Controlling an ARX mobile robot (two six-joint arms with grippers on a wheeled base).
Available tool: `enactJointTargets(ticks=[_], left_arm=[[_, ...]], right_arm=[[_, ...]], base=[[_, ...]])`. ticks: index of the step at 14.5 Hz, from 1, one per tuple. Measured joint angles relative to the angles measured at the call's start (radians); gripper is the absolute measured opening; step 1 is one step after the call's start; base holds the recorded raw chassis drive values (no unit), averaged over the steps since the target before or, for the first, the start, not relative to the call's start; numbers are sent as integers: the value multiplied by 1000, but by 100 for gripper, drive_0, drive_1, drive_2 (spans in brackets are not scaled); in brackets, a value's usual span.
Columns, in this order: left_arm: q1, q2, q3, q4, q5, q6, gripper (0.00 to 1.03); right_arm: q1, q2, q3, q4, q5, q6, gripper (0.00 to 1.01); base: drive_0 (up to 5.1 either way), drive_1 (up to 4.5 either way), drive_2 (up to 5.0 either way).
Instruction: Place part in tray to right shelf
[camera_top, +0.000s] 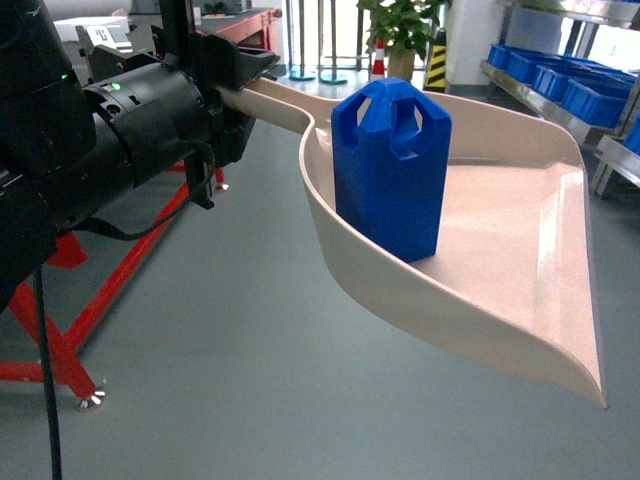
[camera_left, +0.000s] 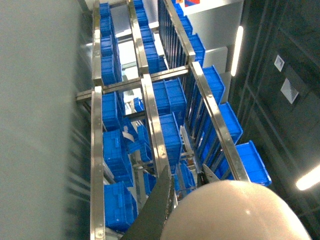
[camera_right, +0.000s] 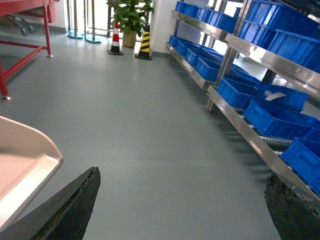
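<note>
Left gripper (camera_top: 235, 75) clamps the tray (camera_top: 520, 300) handle; right gripper (camera_right: 185, 205) gapes wide, empty.

1. The left arm (camera_top: 130, 130) reaches in from the left edge of the head view — a thick black body with a small green light lit on its casing, a black cable hanging beneath it.
2. The left gripper (camera_top: 235, 95) is closed on the handle of the tray (camera_top: 500, 290), holding it raised off the floor.
3. In the left wrist view one dark finger (camera_left: 155, 210) shows at the bottom edge (the other is not clearly seen).
4. The right gripper (camera_right: 182, 205) holds nothing — its two dark fingers (camera_right: 75, 205) stand far apart at the lower corners of the right wrist view.
</note>
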Motion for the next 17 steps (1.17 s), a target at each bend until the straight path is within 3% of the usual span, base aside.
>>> enactJointTargets(ticks=[17], left_arm=[[0,0,0,5,3,0,12]], right_arm=[[0,0,0,5,-3,0,98]], base=[[1,425,-424]])
